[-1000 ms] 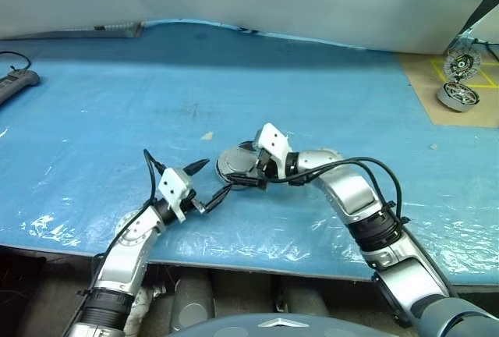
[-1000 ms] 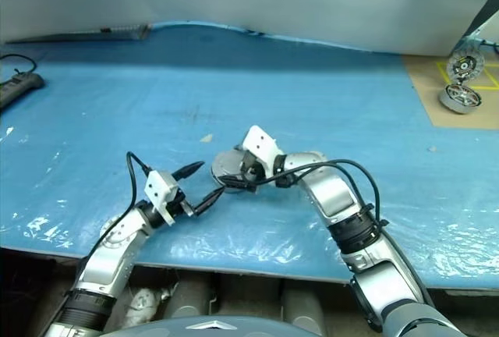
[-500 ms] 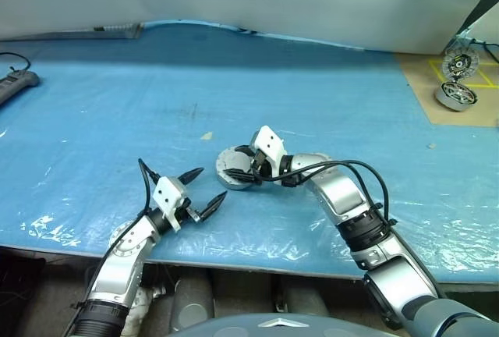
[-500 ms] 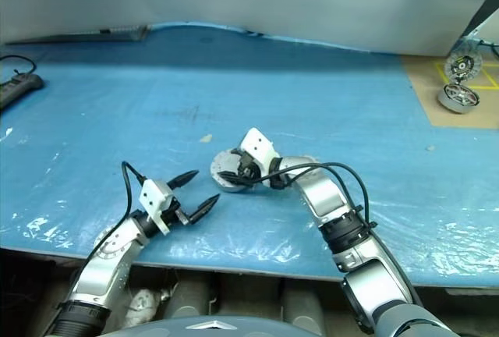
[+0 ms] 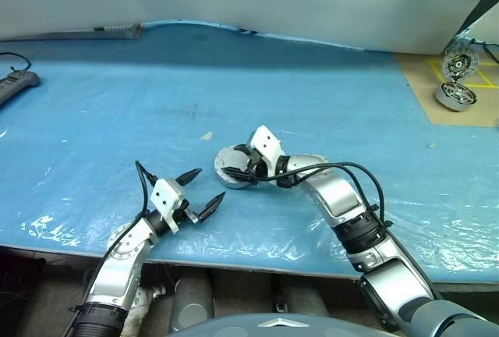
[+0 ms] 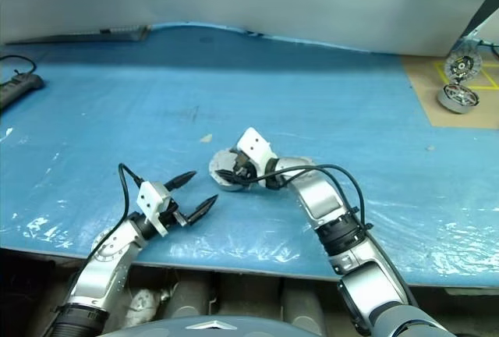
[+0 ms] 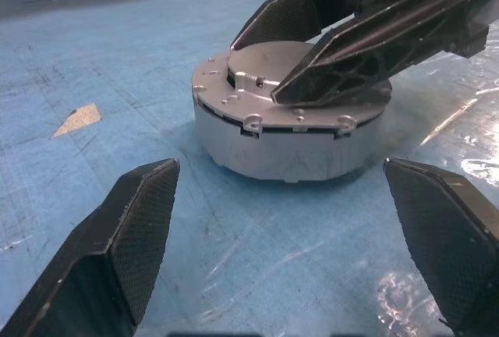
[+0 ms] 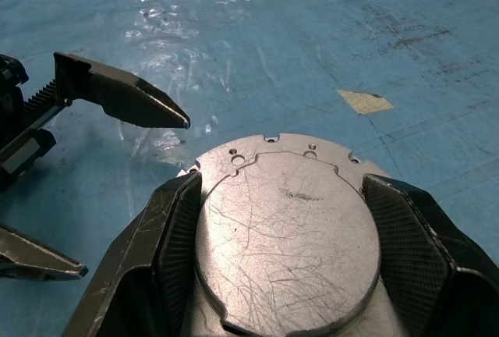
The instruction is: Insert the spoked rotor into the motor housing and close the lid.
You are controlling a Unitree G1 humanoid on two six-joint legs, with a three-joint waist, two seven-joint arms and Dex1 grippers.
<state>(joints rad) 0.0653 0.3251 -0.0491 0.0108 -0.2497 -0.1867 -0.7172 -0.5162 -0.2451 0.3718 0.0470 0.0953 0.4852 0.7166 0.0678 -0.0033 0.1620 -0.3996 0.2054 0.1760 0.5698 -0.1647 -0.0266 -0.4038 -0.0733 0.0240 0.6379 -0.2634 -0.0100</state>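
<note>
The motor housing (image 7: 288,146) is a round grey cup sitting on the blue sheet at mid-table, with the lid (image 8: 284,228) lying plain face up on top of it. My right gripper (image 5: 240,167) reaches in from the right, and its fingers (image 8: 175,232) press on both sides of the lid's raised centre. My left gripper (image 5: 209,184) is open a short way in front and to the left of the housing, holding nothing and not touching it. The spoked rotor is on the brown board at the far right.
A brown board (image 5: 475,115) at the far right carries two small metal motor parts (image 5: 455,95). A power strip (image 5: 15,83) lies at the far left edge. A tan scrap (image 5: 207,136) sits behind the housing. The table's front edge runs just below my left wrist.
My right gripper's fingers have closed in on the lid's raised centre. The left gripper has stayed open and almost in place.
</note>
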